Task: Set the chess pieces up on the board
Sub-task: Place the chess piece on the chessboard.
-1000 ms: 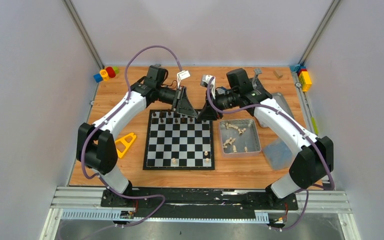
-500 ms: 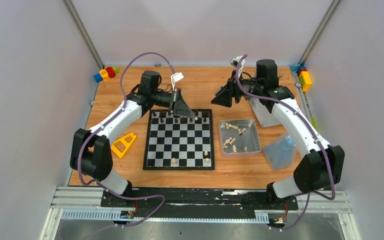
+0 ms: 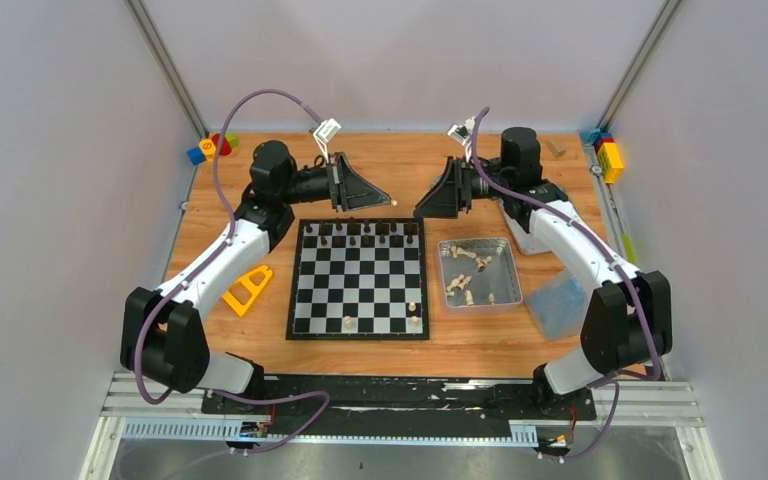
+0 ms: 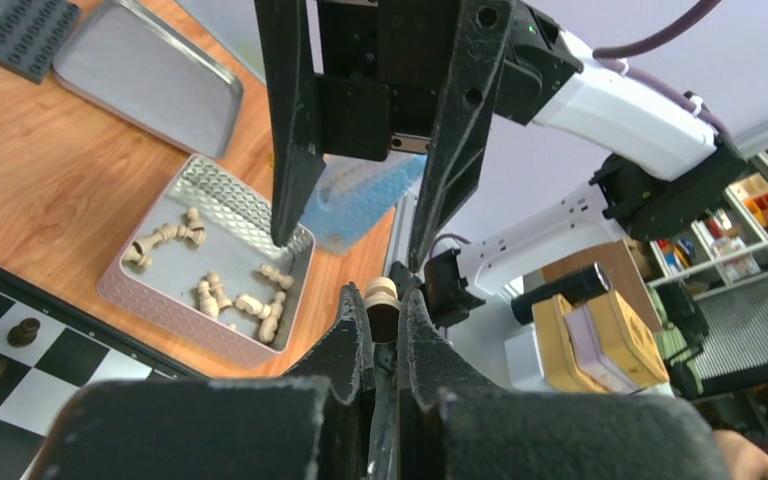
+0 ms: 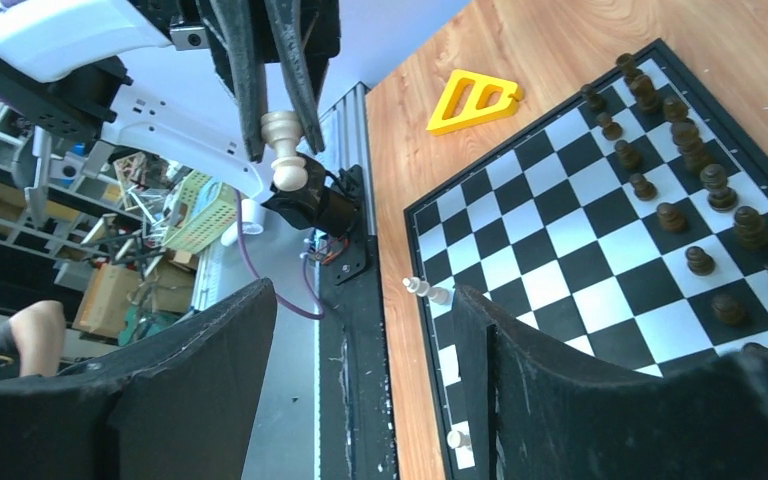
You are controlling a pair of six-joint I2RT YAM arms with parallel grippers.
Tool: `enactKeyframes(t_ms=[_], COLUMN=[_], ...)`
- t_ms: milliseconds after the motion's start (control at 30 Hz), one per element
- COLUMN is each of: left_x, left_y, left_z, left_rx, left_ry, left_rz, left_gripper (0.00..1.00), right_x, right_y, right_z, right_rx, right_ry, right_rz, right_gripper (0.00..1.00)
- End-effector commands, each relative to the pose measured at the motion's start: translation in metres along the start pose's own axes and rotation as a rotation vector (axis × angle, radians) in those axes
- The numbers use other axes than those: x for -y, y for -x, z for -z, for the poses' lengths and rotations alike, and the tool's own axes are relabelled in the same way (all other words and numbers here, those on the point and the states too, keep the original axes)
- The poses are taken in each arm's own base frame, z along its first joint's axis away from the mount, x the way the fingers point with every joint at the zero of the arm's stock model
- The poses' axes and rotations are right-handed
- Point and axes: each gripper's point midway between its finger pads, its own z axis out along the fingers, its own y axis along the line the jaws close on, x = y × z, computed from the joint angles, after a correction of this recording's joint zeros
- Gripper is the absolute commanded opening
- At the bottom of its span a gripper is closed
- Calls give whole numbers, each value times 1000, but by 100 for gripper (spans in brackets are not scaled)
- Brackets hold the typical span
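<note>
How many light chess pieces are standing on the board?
3. One light piece stands on the near row, left of centre; two more sit together by the board's near right corner. None seems hidden.

Twin YAM arms: the left arm [image 3: 222, 255] and right arm [image 3: 572, 245] wear white shells between black joint housings, each trailed by a mauve cable [image 3: 265, 92] bearing a small white tag [image 3: 327, 129]. The left gripper [image 3: 390, 203] and right gripper [image 3: 419, 212] are black and wedge-shaped, with rough-textured fingers [image 5: 190, 400].
</note>
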Motion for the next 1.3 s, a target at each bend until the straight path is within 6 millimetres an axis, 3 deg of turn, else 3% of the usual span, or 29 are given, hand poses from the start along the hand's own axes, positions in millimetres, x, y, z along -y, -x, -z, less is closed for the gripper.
enactKeyframes(t_ms=[0, 300, 667, 1267], left_x=[16, 13, 8, 2], left_y=[20, 12, 3, -3], left_z=[-2, -8, -10, -15], left_rx=[103, 126, 147, 145], left_ry=[-30, -41, -39, -29], left_rz=[-35, -36, -46, -53], left_gripper=[0, 0, 0, 0], right_x=[-22, -23, -23, -26], right_y=[8, 11, 17, 19], right_z=[-5, -15, -19, -23], right_rx=[-7, -23, -18, -23], right_ry=[115, 154, 177, 195], right_rz=[38, 14, 7, 13], right_gripper=[65, 59, 43, 30])
